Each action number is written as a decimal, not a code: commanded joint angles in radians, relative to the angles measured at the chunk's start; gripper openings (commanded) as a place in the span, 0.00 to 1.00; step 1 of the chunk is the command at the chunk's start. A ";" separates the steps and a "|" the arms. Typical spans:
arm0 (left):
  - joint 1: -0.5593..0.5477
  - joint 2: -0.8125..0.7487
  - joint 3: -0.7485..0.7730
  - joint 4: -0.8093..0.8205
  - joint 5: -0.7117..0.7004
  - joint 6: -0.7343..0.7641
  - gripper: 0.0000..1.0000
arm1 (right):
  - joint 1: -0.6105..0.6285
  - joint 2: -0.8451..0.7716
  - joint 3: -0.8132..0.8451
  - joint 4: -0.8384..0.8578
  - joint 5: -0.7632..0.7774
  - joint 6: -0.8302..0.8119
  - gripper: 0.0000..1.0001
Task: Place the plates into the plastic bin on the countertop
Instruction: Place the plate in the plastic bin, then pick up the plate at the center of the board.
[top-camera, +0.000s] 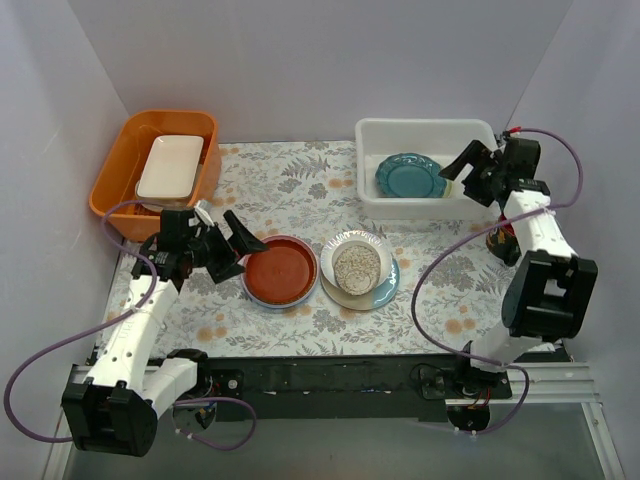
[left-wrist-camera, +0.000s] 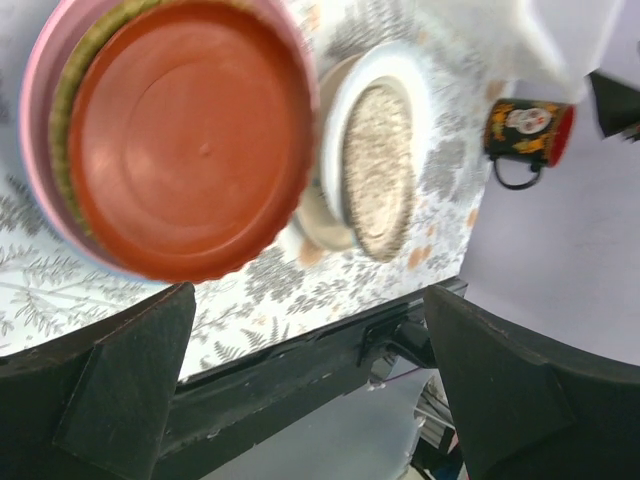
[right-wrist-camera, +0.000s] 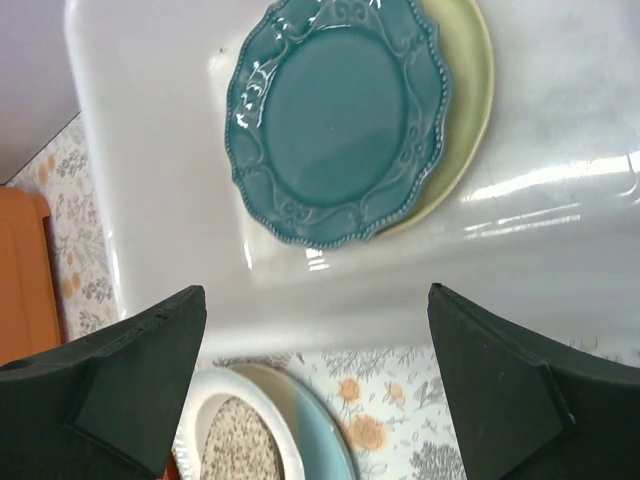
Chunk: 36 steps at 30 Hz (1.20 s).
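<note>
Grey leaf-print countertop (top-camera: 300, 190) awaits your clearing: left gripper (left-wrist-camera: 318, 385) gapes at the red-brown round plate (left-wrist-camera: 190, 135), right gripper (right-wrist-camera: 320, 390) hangs open, empty, above the binned teal scalloped plate (right-wrist-camera: 338, 120).

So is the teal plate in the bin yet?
In. The teal plate lies flat inside the white bin, on a pale yellow plate.

In the bin (right-wrist-camera: 150, 150), a pale yellow plate (right-wrist-camera: 468, 110) shows only as a crescent, the rest hidden under the teal plate (right-wrist-camera: 335, 120). From the left wrist the red-brown plate (left-wrist-camera: 185, 135) is blurred, and the pink plate (left-wrist-camera: 33, 140) beneath it shows just a rim. From above, the mug (top-camera: 497, 240) is mostly hidden behind the right arm (top-camera: 535, 235).
</note>
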<state>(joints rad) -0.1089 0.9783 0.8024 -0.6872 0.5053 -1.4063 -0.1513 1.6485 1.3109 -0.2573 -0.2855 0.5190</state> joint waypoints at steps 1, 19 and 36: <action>-0.005 0.013 0.174 -0.093 -0.001 0.050 0.98 | 0.001 -0.215 -0.099 0.027 -0.021 -0.030 0.98; -0.006 0.077 0.150 -0.097 0.024 0.047 0.98 | 0.199 -0.700 0.048 -0.097 -0.247 0.120 0.98; -0.095 0.309 0.119 0.032 -0.024 0.001 0.98 | 0.200 -0.681 0.142 -0.260 -0.127 0.302 0.98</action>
<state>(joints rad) -0.1635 1.2549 0.9138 -0.7055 0.5022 -1.3842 0.0471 0.9871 1.4654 -0.5541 -0.4149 0.7868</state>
